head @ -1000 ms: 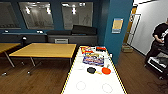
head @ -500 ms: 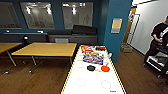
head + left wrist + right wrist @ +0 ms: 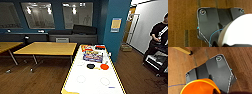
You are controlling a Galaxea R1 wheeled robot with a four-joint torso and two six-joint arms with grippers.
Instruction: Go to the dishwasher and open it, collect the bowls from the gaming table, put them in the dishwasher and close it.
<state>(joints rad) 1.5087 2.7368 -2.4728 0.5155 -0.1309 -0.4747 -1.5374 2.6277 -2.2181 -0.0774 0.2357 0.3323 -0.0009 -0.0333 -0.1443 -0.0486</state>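
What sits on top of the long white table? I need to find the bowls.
On the white table lie a black and a red table-tennis paddle side by side, with colourful game boxes beyond them. The boxes cover the tabletop beneath them.

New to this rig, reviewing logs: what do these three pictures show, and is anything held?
The machine is a wheeled robot with two arms. The wide picture comes from a camera on its head, looking down at a long white table with a yellowish edge. On it lie board-game boxes, a black and a red table-tennis paddle, side by side. A person stands at the right. The other two pictures come from wrist cameras over a wooden floor; the dark plate is robot hardware. A white rounded thing shows close at the left wrist and an orange rounded thing at the right. I can't tell whether either is held.
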